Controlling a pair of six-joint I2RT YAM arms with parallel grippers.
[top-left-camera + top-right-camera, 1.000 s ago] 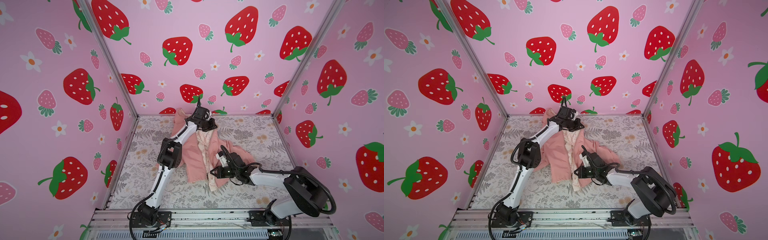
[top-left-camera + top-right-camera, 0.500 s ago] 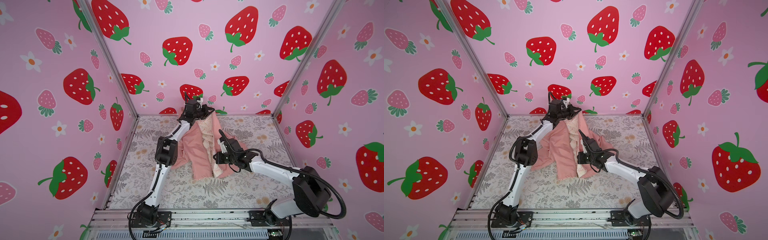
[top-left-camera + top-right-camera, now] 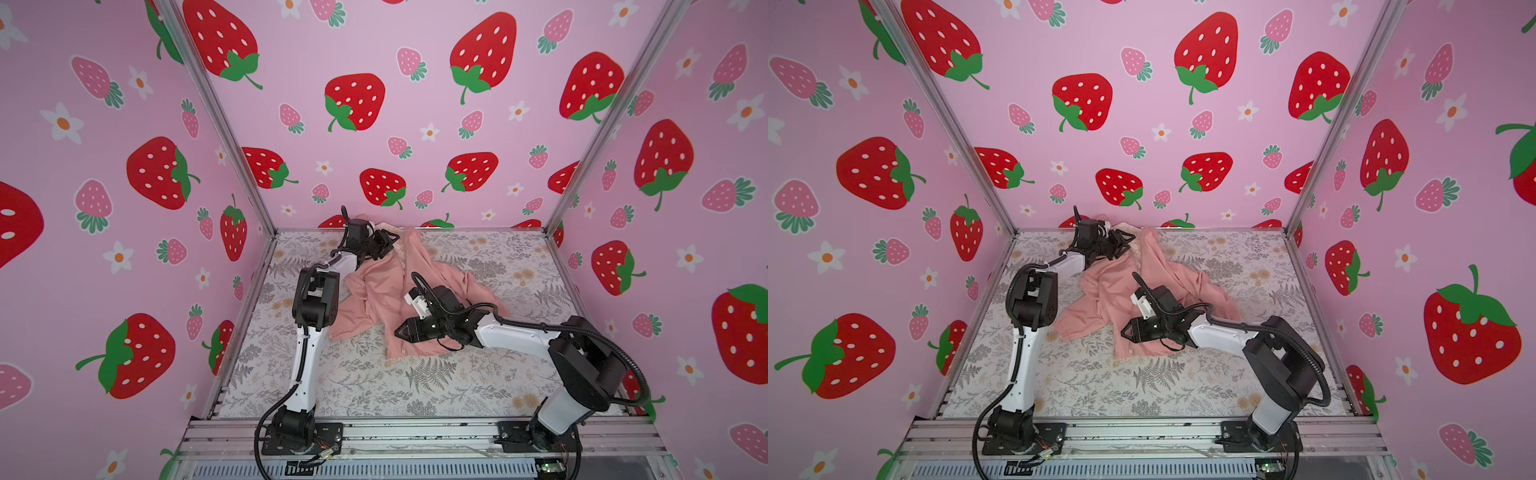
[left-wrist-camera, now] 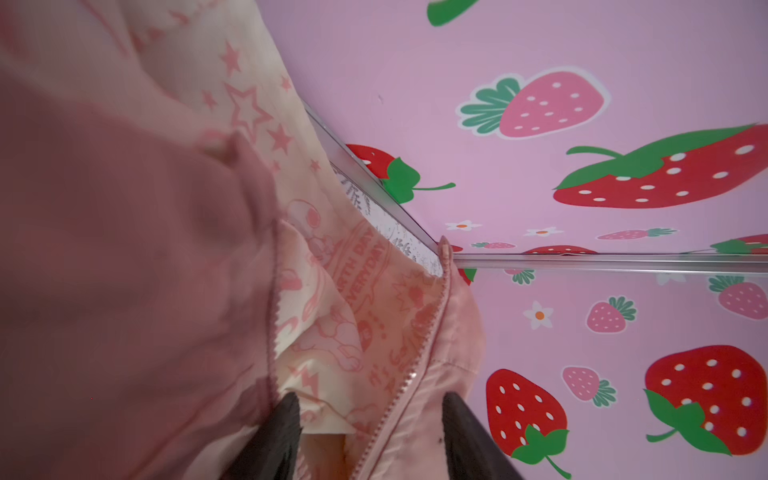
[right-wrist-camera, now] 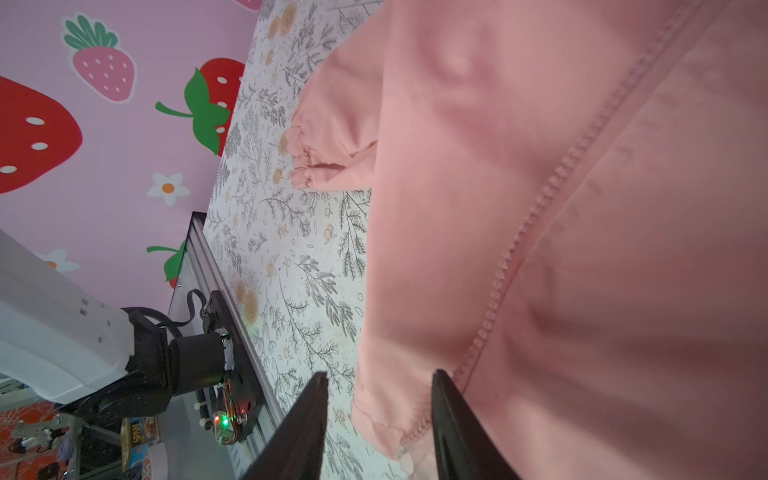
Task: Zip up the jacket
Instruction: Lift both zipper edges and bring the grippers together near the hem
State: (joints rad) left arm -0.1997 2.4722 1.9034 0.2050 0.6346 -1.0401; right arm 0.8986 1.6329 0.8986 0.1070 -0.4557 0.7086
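The salmon-pink jacket [image 3: 380, 291] [image 3: 1108, 286] lies on the table, collar toward the back wall. Its zipper [image 5: 540, 208] runs joined up the lower front. Near the collar the zipper teeth [image 4: 405, 388] part and cream printed lining [image 4: 332, 299] shows. My left gripper [image 3: 388, 241] [image 3: 1127, 240] [image 4: 370, 401] is open at the collar end, its jaws on either side of the zipper edge without pinching it. My right gripper [image 3: 397, 332] [image 3: 1123, 330] [image 5: 380, 376] is open at the bottom hem, with the hem corner [image 5: 390, 415] between its jaws.
A floral cloth [image 3: 415, 386] covers the table. Strawberry-print walls enclose three sides, and the back wall [image 3: 457, 224] stands close behind the left gripper. A metal rail [image 3: 415, 432] with both arm bases runs along the front. One sleeve [image 3: 345, 328] sprawls toward the left arm.
Both grippers were shut on the jacket, stretching it raised between them. Both have now opened, and the jacket has sunk flat onto the table. The right gripper rose a little, moving to the left.
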